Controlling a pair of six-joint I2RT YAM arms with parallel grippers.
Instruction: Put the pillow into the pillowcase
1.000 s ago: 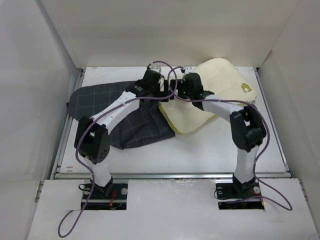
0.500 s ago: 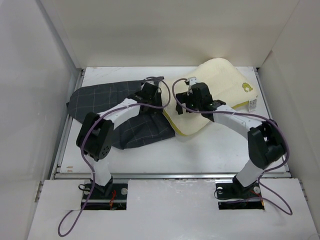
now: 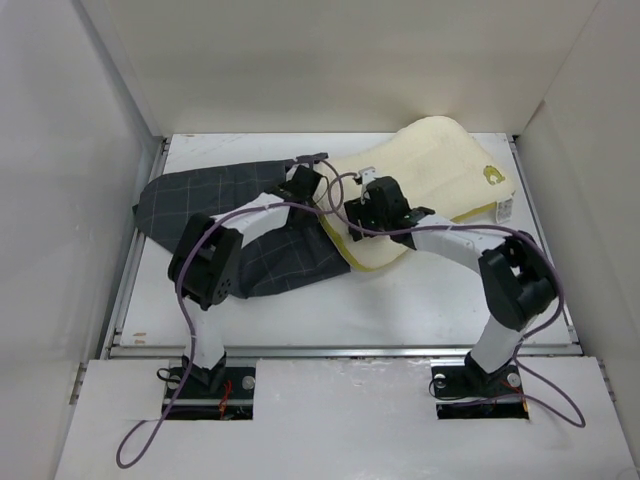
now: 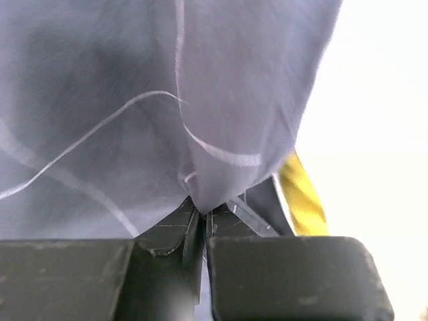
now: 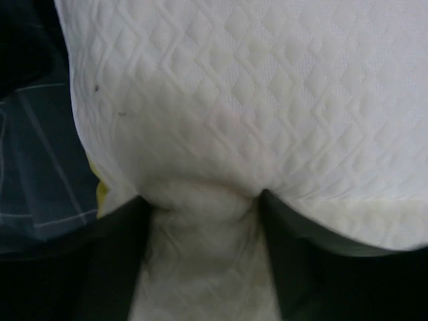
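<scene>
The cream-yellow pillow (image 3: 440, 165) lies at the back right of the table, its left end overlapping the mouth of the dark grid-patterned pillowcase (image 3: 200, 200), which is spread to the left. My left gripper (image 3: 310, 185) is at the pillowcase's mouth. In the left wrist view it (image 4: 200, 214) is shut on a fold of the grey cloth (image 4: 134, 100), with the pillow's yellow edge band (image 4: 304, 197) just to the right. My right gripper (image 3: 355, 215) is at the pillow's left end. In the right wrist view it (image 5: 204, 227) is closing on a bulge of the quilted pillow (image 5: 254, 87).
White walls close in the table on the left, back and right. A greenish mark (image 3: 491, 175) and a white tag (image 3: 506, 209) sit at the pillow's right corner. Purple cables loop over both arms. A metal rail (image 3: 340, 350) runs along the table's front edge.
My left gripper has closed on the pillowcase's edge. The right gripper has shifted toward the front at the pillow's left end and is closing on it. Both elbows have moved.
</scene>
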